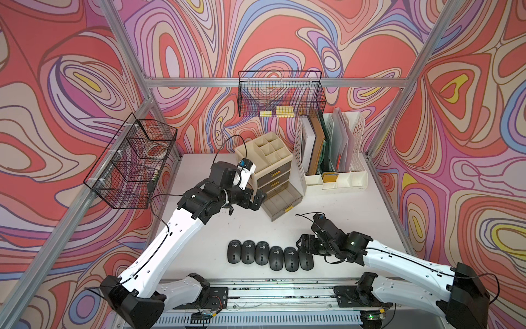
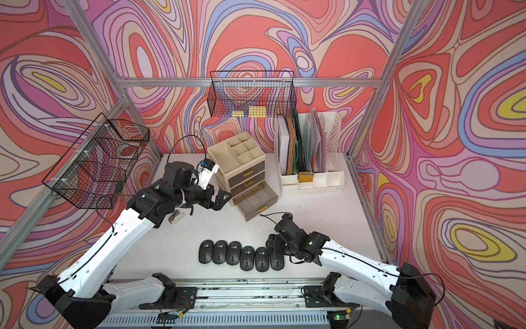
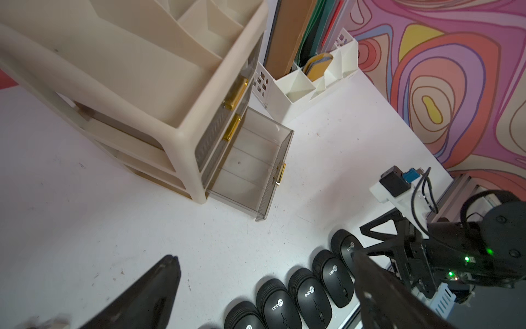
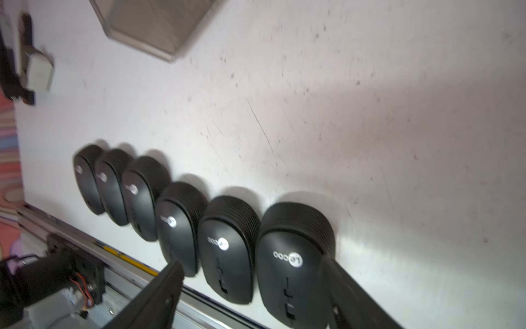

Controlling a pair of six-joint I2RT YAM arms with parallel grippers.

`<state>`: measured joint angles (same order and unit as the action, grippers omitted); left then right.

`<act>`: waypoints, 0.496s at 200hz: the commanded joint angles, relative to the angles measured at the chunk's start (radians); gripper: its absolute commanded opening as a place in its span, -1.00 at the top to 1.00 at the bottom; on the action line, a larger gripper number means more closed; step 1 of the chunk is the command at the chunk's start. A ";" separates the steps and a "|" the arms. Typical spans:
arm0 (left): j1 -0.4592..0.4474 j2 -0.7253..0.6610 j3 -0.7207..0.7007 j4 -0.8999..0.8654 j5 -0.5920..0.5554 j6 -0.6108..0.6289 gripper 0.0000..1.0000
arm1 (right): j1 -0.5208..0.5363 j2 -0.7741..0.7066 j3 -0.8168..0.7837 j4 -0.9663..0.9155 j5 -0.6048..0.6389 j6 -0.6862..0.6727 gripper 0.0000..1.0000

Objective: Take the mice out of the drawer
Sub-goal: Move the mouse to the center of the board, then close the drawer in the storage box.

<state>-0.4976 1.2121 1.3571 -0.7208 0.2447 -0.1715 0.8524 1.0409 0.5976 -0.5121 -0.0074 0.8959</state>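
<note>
Several black oval mice (image 1: 269, 255) (image 2: 240, 255) lie side by side in a row on the white table near its front edge; they show in both wrist views too (image 3: 307, 296) (image 4: 182, 225). The smoky-grey drawer (image 1: 281, 203) (image 2: 254, 200) (image 3: 250, 165) is pulled out of the cream organiser (image 1: 264, 151) and holds nothing. My left gripper (image 1: 257, 199) (image 3: 262, 257) hovers open just left of the drawer. My right gripper (image 1: 303, 246) (image 4: 252, 262) is open over the right end of the row, with its fingers straddling the last mouse.
A small grey-beige staple remover (image 2: 175, 218) (image 4: 39, 71) lies under my left arm. A white file holder (image 1: 333, 153) stands at the back right. Wire baskets hang on the left (image 1: 133, 162) and on the back wall (image 1: 281, 95). A metal rail (image 1: 284, 287) runs along the front edge.
</note>
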 commanded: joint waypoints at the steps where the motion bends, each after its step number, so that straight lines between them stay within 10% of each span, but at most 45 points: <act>1: 0.049 0.035 0.087 -0.029 0.007 -0.015 -0.99 | 0.006 0.006 0.014 0.179 0.094 0.086 -0.44; 80: 0.241 0.288 0.329 0.059 0.092 -0.119 -0.99 | -0.035 0.129 -0.022 0.534 0.171 0.168 0.99; 99: 0.271 0.346 0.369 0.090 0.079 -0.117 -0.99 | -0.067 0.163 -0.052 0.604 0.149 0.196 1.00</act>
<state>-0.2623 1.5028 1.6714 -0.6891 0.3138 -0.2615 0.8165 1.1709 0.5861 -0.0414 0.1421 1.0534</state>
